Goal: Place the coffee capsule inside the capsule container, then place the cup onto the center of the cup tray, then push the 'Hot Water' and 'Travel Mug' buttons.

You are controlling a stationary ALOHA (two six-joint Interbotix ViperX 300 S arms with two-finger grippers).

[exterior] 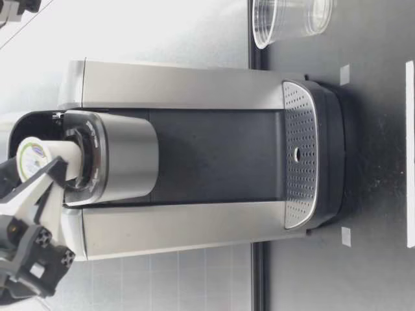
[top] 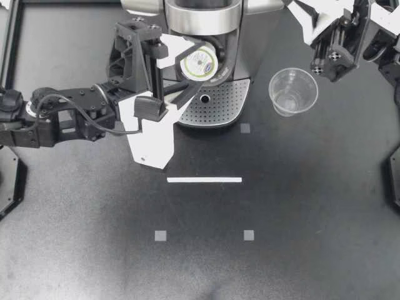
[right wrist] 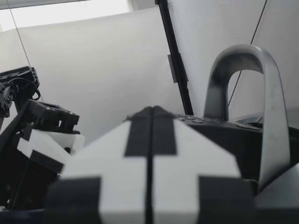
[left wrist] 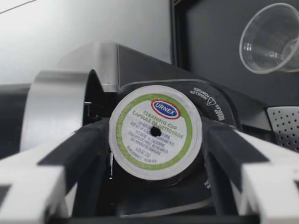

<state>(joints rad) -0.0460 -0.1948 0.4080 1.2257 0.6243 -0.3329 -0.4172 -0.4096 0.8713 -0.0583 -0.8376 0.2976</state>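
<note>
Capsule (top: 197, 63) sits between the two fingers of my left gripper (top: 206, 61), which is clamped on it from both sides at the open head of the coffee machine (top: 206, 19). In the left wrist view the foil lid (left wrist: 155, 132) faces the camera and covers the whole body of the capsule, so from there I cannot see how deep it sits. In the low view the lid is on top and the body goes down into the capsule container (exterior: 83, 159), but its lower end is hidden inside.

My right gripper (top: 299, 11) is beside the machine and partly cut off in the top view. In the right wrist view its fingers are pressed together.

The cup (top: 292, 92) stands upright on the table (top: 300, 206), just beside the machine and apart from the cup tray (top: 215, 106). The low view cuts off a part of it. The buttons on the machine top are too dim to tell apart.
</note>
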